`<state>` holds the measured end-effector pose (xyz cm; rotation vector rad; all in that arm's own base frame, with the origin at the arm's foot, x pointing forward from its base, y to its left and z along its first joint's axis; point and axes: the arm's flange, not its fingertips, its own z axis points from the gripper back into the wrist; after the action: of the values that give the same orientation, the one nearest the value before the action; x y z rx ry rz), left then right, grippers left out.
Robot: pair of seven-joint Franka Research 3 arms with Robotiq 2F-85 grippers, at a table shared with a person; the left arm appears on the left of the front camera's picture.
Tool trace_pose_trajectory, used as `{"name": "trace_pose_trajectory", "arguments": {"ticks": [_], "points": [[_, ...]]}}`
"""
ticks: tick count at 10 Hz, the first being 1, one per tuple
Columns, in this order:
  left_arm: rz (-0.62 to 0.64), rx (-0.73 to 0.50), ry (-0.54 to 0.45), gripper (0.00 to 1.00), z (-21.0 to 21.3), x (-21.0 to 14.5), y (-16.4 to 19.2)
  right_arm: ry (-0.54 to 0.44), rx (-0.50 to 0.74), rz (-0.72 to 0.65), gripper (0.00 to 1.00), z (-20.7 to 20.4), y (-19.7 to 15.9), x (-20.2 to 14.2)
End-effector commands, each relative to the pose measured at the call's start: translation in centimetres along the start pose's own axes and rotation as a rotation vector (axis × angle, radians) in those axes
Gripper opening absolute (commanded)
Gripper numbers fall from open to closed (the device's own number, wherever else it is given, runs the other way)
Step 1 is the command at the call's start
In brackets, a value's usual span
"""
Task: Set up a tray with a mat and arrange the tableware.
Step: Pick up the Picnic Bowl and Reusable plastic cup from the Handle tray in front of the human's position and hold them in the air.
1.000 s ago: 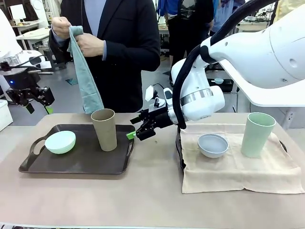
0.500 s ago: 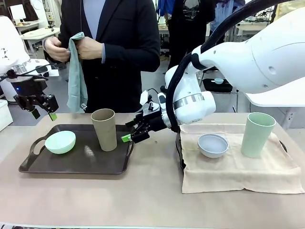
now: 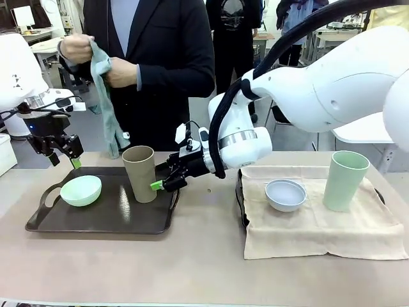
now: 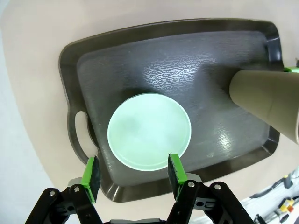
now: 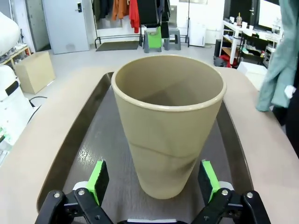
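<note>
Now the tan cup (image 3: 140, 173) stands upright on the tray (image 3: 96, 220), my right gripper (image 3: 160, 184) low beside it, jaws apart either side, clear of its walls. Nearby sits the mint bowl (image 3: 80, 190); my left gripper (image 3: 64, 158) hovers above, jaws spread.

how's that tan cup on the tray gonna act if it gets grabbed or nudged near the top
The tan cup is tall and tapers to a narrow base, so a nudge near the rim would probably tip it. It is empty and thin-walled, likely light and stiff. The glossy tray under it may let it slide.
</note>
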<state>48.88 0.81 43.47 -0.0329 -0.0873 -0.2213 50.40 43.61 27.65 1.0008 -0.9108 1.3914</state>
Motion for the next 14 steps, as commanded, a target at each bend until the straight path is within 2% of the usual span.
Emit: {"name": "trace_pose_trajectory", "arguments": {"ticks": [1,3,6,9,14], "points": [[0.0,0.0,-0.002,0.75,0.2,-0.1,0.0,0.004,-0.005,0.002,1.0,0.8,0.2,0.3],[0.0,0.0,0.0,0.75,0.0,0.0,0.0,0.004,-0.005,0.002,1.0,0.8,0.2,0.3],[-0.04,0.036,0.074,0.75,-1.7,1.5,1.6,-0.011,-0.003,-0.006,1.0,-0.9,-0.7,-0.4],[-0.055,-0.015,0.129,0.75,-4.3,0.5,3.2,-0.011,0.007,0.025,1.0,-2.8,-1.1,0.2],[-0.102,-0.056,0.152,0.75,-7.6,0.3,2.8,-0.027,0.004,0.043,1.0,-5.1,-2.3,0.0]]}}
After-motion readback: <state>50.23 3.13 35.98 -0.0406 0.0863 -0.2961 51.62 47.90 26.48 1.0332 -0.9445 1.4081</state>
